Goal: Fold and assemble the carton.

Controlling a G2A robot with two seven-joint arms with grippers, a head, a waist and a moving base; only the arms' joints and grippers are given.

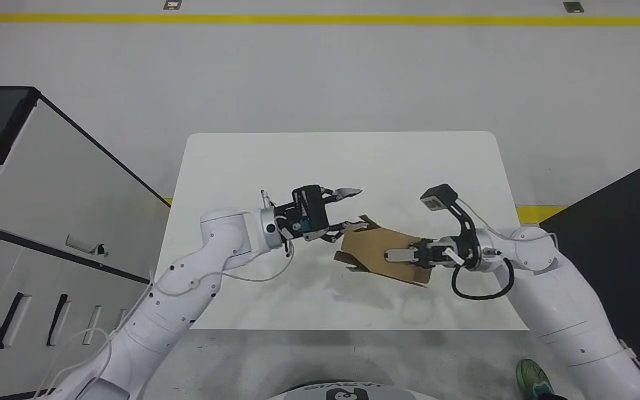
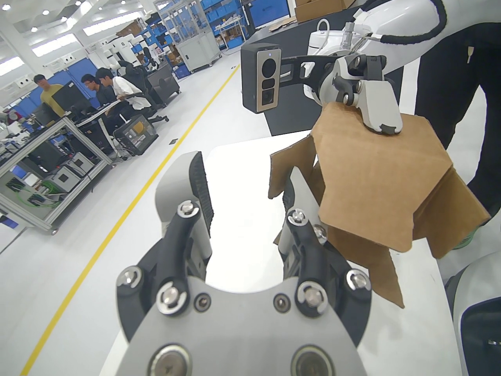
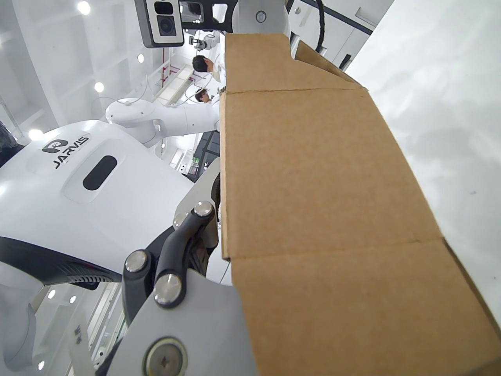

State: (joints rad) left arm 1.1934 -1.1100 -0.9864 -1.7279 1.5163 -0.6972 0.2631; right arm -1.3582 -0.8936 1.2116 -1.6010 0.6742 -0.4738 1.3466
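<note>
Top view, lower centre of frame: brown carton, part folded with flaps loose, over the white tabletop. I can't tell if it touches the tabletop. My right hand is clamped on its right end. My left hand is part open, holding nothing, just left of the carton. In the left wrist view one finger sits behind a flap, contact unclear.
</note>
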